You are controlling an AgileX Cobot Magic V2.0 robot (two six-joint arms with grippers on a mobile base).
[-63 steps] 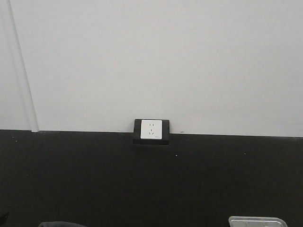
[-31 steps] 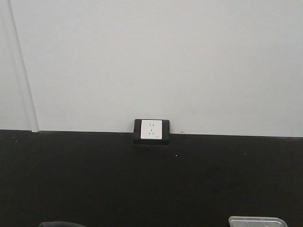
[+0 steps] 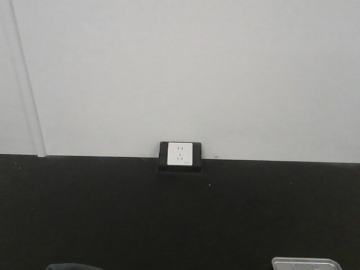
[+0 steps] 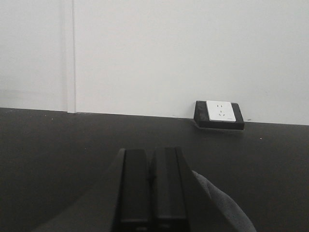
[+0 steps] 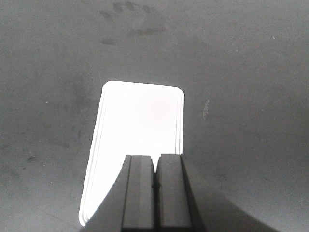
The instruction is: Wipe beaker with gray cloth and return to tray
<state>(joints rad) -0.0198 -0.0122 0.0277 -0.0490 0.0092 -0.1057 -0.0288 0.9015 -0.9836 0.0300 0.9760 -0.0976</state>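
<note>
The left gripper (image 4: 152, 181) and right gripper (image 5: 155, 186) are both showing fingers pressed together, holding nothing. The cloth (image 4: 223, 205) is lying lower right of the left fingers, while the tray (image 5: 137, 145) is glaring at frame centre. The beaker is not showing, perhaps washed out, so locating it should come before grasping.

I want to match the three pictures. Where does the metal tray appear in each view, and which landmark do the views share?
Exterior front-facing: only the far rim of the tray shows, at the bottom edge toward the right.
Left wrist-mounted: the tray is not in this picture.
Right wrist-mounted: the tray lies in the centre, overexposed to white, partly behind the shut right tool.
Shared landmark: the wall socket appears in the front and left wrist views only.
</note>
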